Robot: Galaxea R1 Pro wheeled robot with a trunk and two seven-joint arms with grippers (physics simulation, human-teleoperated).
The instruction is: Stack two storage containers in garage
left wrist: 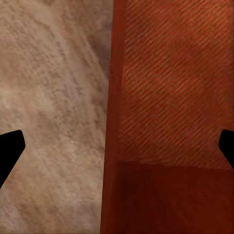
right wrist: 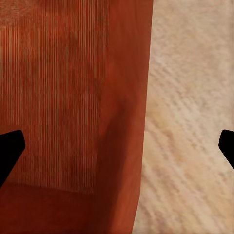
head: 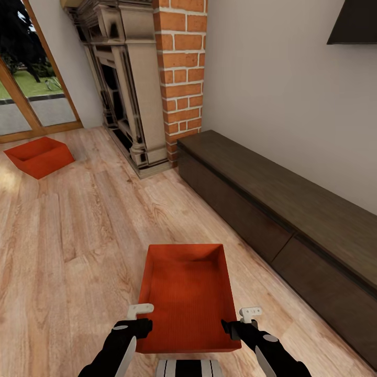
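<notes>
One orange-red storage container (head: 188,296) sits on the light wood floor just in front of me, open side up and empty. My left gripper (head: 142,319) is open and straddles its left wall near the front corner; in the left wrist view that wall (left wrist: 170,97) runs between the wide-apart fingers of the gripper (left wrist: 117,151). On the opposite side, my right gripper (head: 238,320) is open over the right wall (right wrist: 122,122), with the gripper (right wrist: 117,151) spread on both sides of it. The second storage container (head: 39,156) lies far off at the left, near the glass door.
A long dark low cabinet (head: 293,209) runs along the right wall. The fireplace (head: 125,89) and its brick column (head: 180,68) stand ahead. A wood-framed glass door (head: 26,94) is at the far left. Wood plank floor (head: 78,235) stretches between the two containers.
</notes>
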